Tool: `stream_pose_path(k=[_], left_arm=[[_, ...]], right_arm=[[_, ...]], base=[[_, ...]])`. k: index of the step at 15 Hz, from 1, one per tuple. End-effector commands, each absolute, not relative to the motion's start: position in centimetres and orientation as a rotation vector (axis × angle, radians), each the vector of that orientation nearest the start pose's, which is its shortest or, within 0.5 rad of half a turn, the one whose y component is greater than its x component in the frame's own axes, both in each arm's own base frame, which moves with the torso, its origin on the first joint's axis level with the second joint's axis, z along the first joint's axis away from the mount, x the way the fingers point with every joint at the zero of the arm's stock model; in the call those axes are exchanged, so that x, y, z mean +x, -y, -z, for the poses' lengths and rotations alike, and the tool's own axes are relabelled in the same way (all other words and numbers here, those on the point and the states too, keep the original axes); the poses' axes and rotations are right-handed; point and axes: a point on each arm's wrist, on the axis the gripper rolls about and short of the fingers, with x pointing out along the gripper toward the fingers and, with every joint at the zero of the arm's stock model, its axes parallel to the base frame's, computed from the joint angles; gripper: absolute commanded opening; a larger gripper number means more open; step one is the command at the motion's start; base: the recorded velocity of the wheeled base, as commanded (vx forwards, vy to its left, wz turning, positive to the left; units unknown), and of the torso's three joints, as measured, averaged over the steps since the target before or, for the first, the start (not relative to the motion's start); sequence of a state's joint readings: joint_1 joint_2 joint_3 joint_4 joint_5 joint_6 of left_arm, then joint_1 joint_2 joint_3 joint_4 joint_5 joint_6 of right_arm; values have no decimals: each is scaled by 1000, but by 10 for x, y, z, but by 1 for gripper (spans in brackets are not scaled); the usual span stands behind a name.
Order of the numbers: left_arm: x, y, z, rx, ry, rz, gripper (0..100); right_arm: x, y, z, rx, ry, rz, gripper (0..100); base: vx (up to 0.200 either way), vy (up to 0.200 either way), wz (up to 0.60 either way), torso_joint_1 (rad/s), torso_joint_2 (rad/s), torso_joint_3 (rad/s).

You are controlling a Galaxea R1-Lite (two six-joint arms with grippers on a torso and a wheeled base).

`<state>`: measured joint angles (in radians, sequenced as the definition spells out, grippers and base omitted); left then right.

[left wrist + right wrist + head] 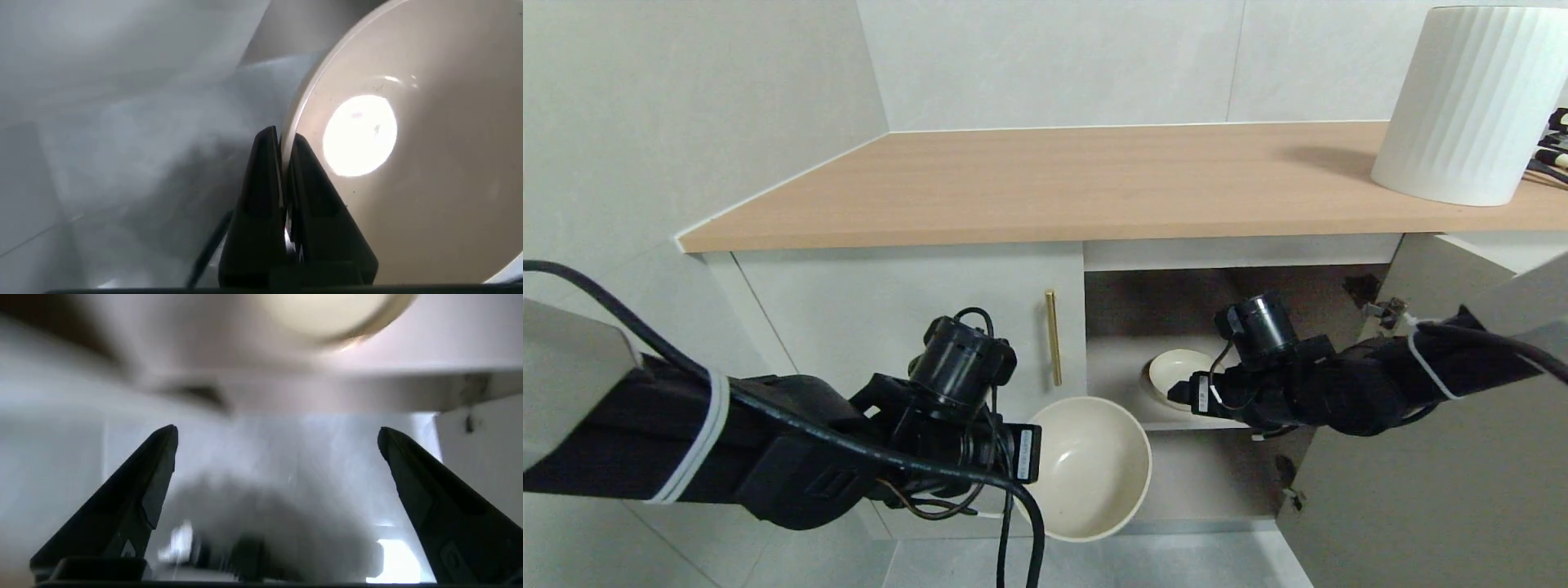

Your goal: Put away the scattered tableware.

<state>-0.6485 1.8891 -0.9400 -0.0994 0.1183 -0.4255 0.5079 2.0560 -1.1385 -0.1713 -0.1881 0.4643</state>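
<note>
wooden on top, the cabinet (pixel 907 310) is seen with its right side opened. a big cream bowl (pixel 1090 469) is held in front of the cabinet, lower than its shelf, with the rim clamped by the left gripper (pixel 1021 453); it is judged as not yet stored. a small dish (pixel 1176 371) is already laid on the shelf inside the cabinet. the right gripper (pixel 1188 392) is found just beside it, jaws wide apart, nothing held.
</note>
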Motion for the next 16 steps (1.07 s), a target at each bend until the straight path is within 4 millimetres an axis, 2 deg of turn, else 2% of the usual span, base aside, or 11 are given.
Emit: stream_pose_path(k=[1,3,4,5,7,10,13,16], left_arm=[[258,204,-83,32,-950,288,0],[258,208,-73,74,-958,260,0],[258,208,-73,74,-958,260,0],[258,209,-72,76,-959,258,0],[257,209,-74,73,-954,261,0],[256,209,-82,54,-933,265,0],[255,208,-90,40,-915,273,0],[254,207,-91,41,-909,274,0]], right_arm=[[291,-197,-141,152,-726,-247,100],[268,-207,-144,83,-757,-311,100],[268,-207,-144,83,-757,-311,100],[254,-214,-141,33,-783,-353,100],[245,-225,-133,-5,-811,-388,100],[242,-239,-113,-49,-862,-405,100],[246,-244,-97,-69,-897,-392,100],[249,-247,-93,-63,-899,-388,100]], base=[[0,0,0,0,0,0],[0,0,0,0,0,0],[0,0,0,0,0,0],[0,0,0,0,0,0],[0,0,0,0,0,0],[0,0,0,0,0,0],[0,0,0,0,0,0],[0,0,0,0,0,0]])
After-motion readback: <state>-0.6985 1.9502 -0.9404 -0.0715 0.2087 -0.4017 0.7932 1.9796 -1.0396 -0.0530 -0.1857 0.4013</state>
